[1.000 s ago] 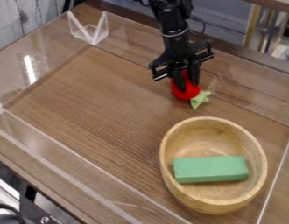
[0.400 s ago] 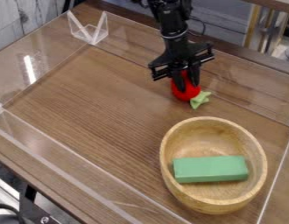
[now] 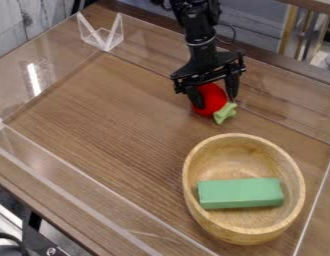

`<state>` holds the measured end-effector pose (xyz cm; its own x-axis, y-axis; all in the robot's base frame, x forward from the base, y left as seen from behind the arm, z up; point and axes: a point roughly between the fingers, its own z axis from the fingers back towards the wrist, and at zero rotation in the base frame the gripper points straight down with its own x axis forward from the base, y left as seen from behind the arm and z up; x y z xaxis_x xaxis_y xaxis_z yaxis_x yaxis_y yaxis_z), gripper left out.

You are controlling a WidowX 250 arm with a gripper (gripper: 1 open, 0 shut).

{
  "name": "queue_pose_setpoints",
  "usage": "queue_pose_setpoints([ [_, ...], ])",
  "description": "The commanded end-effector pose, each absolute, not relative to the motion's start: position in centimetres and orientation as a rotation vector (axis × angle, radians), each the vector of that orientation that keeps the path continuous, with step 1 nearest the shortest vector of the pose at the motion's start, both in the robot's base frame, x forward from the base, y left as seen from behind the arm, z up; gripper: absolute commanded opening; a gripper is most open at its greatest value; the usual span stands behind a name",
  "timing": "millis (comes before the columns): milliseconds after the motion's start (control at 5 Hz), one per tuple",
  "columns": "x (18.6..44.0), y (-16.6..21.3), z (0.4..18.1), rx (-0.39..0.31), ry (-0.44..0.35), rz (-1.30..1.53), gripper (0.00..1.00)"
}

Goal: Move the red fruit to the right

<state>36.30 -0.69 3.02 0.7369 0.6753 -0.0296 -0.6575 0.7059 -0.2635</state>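
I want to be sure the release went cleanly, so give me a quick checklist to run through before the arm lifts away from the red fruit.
1. Tool jaws spread open: ok.
2. Red fruit resting on the table, not hanging: ok, as far as this view shows.
3. Fingers clear of the fruit: cannot tell, they straddle it closely.
4. Fruit outside the wooden bowl: ok.
5. Green block lying inside the bowl: ok.
6. Path above the tool free for lifting: ok.
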Motion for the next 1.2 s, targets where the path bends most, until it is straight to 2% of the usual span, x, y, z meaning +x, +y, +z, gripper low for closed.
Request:
queue_pose_setpoints([
  [0,36.3,-1.4,4.7,-0.266,-0.079,0.685,1.00],
  [400,36.7,-0.8,6.5,-0.265,-0.063,0.610,1.00],
  [600,37.1,0.1,7.3,-0.264,-0.058,0.568,0.00],
  [800,36.8,0.8,7.8,-0.259,-0.054,0.583,1.00],
  [1000,36.6,1.4,8.2,-0.253,-0.050,0.597,1.00],
])
